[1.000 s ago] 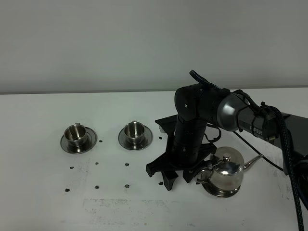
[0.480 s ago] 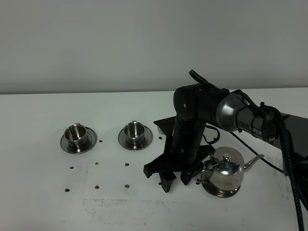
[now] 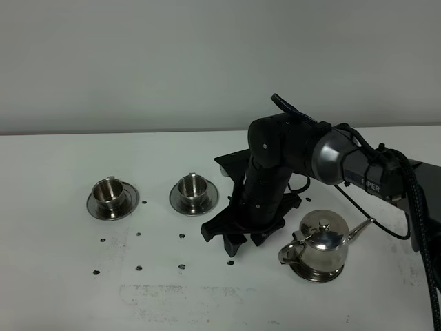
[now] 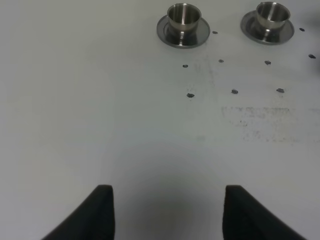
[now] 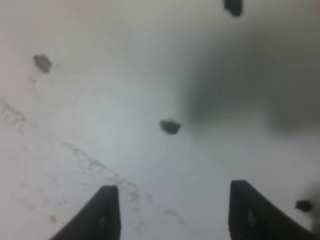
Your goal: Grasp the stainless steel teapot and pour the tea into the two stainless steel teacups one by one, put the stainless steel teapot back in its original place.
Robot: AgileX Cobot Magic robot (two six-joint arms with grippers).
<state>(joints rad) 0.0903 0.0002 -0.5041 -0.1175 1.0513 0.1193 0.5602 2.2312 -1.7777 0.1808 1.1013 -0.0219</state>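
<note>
The stainless steel teapot (image 3: pixel 320 245) stands upright on its round saucer (image 3: pixel 315 275), the original place, at the right front of the table, spout pointing right and handle to the left. My right gripper (image 3: pixel 231 243) points down at the table just left of the teapot, open and empty, clear of the handle. In the right wrist view its gripper (image 5: pixel 172 215) frames only bare marked table. The two stainless steel teacups (image 3: pixel 110 191) (image 3: pixel 192 187) sit on saucers at the left. The left gripper (image 4: pixel 167 212) is open over bare table, with both teacups (image 4: pixel 183 16) (image 4: pixel 272 13) far ahead.
Small dark marks (image 3: pixel 182 266) dot the white table (image 3: pixel 62 276) in front of the cups, and a scuffed patch lies near the front edge. The right arm's black cable (image 3: pixel 413 221) trails along the right side. A grey wall stands behind the table.
The right gripper has drawn back to the left and farther up the table, away from the teapot's handle. The teapot and cups stay where they were.
</note>
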